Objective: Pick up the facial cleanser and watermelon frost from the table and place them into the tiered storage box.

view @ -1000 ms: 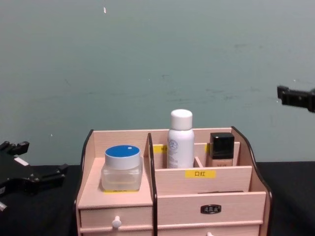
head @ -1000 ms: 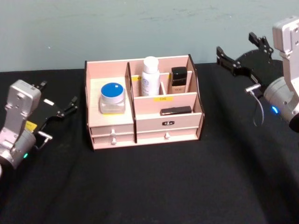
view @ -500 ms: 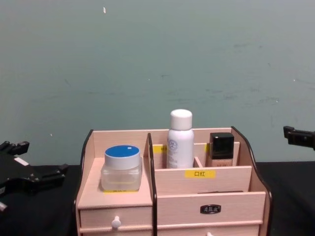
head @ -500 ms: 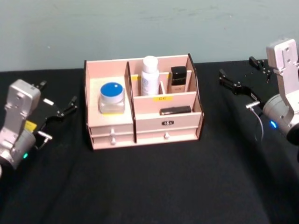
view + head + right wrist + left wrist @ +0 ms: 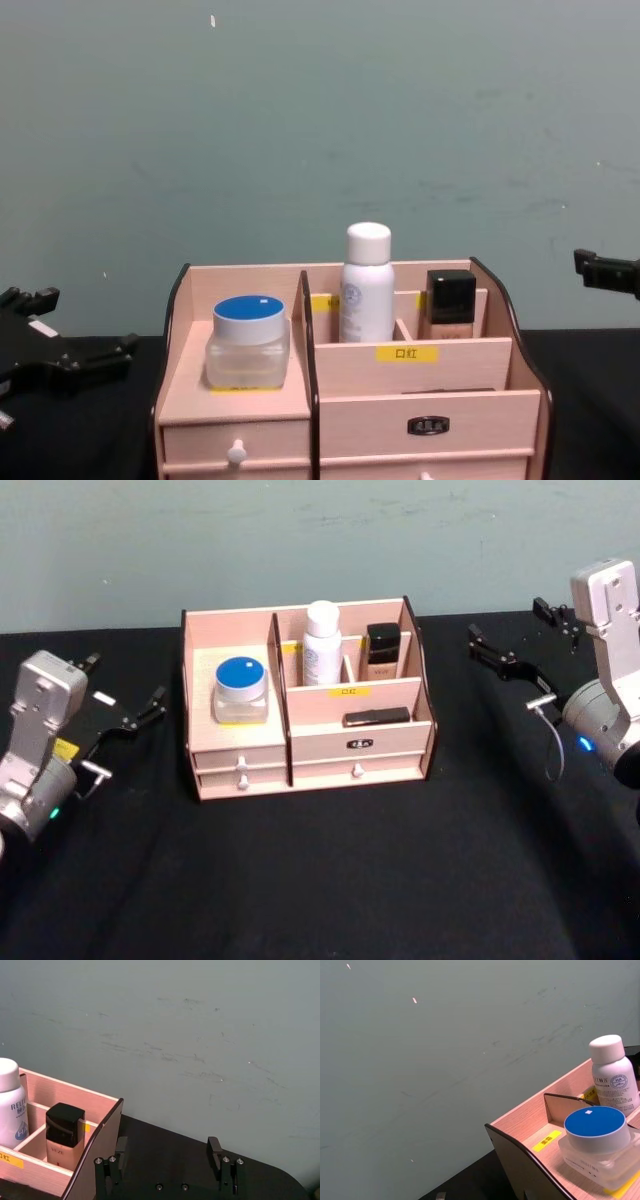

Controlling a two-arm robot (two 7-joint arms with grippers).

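From left to right, the left gripper (image 5: 125,695) hovers over the black table (image 5: 330,880) with jaws apart, the blue-lidded jar (image 5: 241,689) sits on the wooden organiser's (image 5: 310,755) left shelf, the white bottle (image 5: 322,643) stands upright in its back compartment, and the right gripper (image 5: 520,640) hovers wide open, empty.

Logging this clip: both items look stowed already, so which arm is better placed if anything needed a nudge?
Neither clearly. The jar and white bottle stand in the box; the left claw sits nearer the jar, the right claw nearer the bottle, both open.
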